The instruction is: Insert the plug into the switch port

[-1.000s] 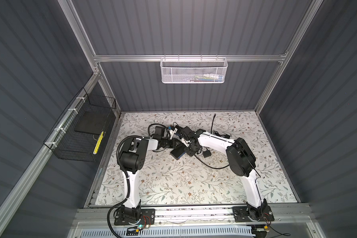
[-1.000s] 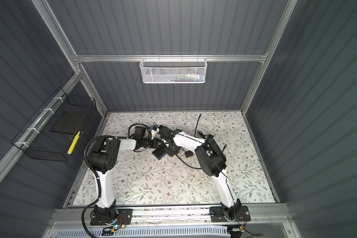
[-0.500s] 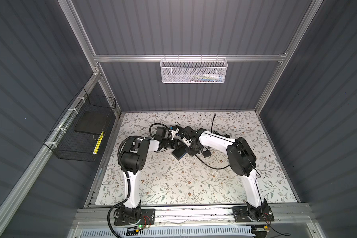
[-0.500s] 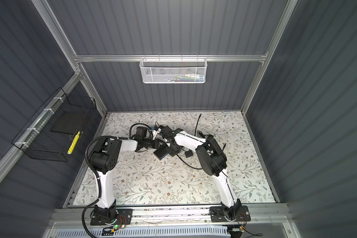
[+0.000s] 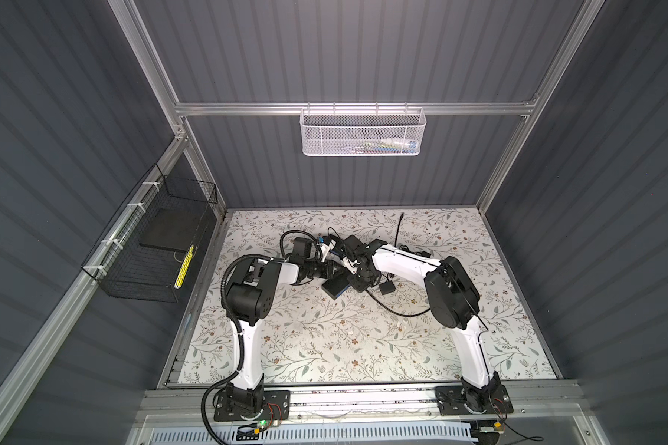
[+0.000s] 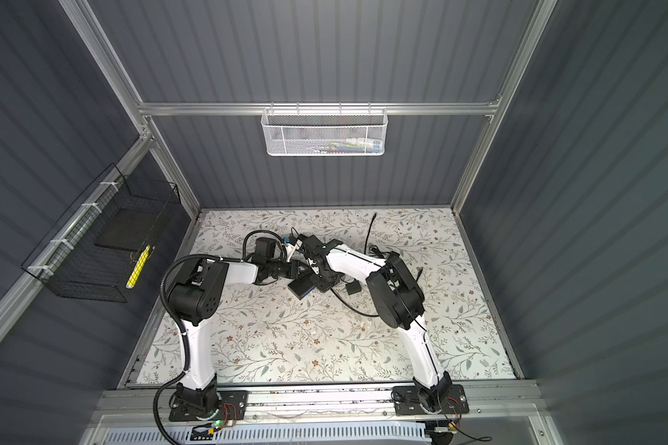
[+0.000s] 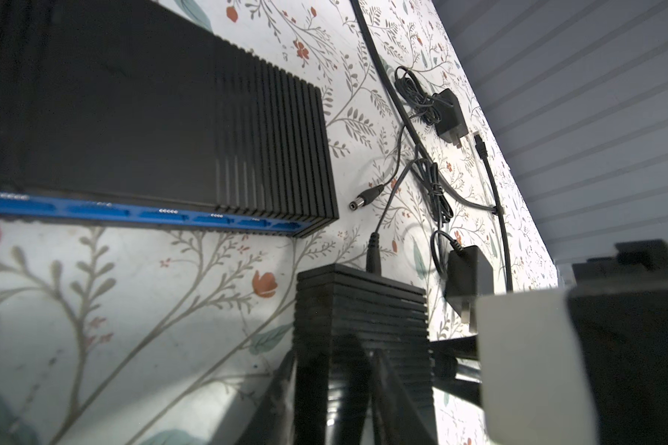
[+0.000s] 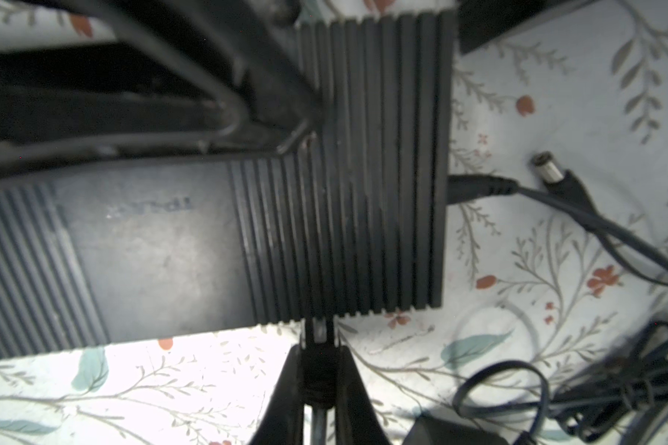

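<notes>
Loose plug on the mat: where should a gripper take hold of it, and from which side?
Grip the loose plug by its black sleeve, behind the metal tip, probably from above with jaws closing across its width. It lies flat on the mat, so its top is open, and holding the sleeve leaves the tip bare for a port.

The front surface [image 5: 324, 346] lies free, but in the middle the black box [image 5: 334, 288], tangled cables [image 7: 436, 192] and an adapter [image 7: 450, 115] block passage.

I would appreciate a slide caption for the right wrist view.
A plug sits in the side of the black ribbed box, with a loose plug lying nearby on the floral table.
</notes>
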Motion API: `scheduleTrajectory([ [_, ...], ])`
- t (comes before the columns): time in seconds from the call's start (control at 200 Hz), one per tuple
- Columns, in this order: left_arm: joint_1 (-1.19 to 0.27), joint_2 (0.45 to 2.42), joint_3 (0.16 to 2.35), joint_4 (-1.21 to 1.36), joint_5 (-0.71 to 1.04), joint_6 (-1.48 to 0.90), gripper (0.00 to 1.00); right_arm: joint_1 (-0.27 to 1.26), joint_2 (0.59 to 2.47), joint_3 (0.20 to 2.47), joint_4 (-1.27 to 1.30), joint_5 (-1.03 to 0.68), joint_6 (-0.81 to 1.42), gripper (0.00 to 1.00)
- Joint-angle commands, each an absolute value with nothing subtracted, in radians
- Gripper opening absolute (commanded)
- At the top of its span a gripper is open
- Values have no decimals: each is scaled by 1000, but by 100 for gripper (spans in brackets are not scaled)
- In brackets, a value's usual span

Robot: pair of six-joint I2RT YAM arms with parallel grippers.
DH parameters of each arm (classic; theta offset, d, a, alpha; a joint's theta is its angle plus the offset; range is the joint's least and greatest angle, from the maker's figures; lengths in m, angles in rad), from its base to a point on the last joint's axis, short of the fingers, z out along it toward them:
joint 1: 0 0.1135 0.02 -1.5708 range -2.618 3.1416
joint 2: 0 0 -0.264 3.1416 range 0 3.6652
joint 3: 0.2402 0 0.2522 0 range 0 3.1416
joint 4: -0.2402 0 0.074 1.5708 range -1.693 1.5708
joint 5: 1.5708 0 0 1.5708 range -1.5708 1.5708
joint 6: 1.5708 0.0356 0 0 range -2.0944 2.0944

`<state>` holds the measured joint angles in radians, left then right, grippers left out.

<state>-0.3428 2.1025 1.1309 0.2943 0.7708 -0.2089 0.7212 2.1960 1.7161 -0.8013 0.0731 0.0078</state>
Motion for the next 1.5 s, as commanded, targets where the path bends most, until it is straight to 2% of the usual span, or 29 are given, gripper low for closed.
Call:
scheduleTrajectory([
  [0.0,-433,2133,1087,178,895,-196,32,719,2184,1804,-600,49,25,0],
  [0.941,-471,2120,1060,214,892,-218,30,706,2237,1825,-572,48,71,0],
  [1.496,-502,2138,1063,233,915,-231,29,702,2278,1921,-563,30,45,0],
])
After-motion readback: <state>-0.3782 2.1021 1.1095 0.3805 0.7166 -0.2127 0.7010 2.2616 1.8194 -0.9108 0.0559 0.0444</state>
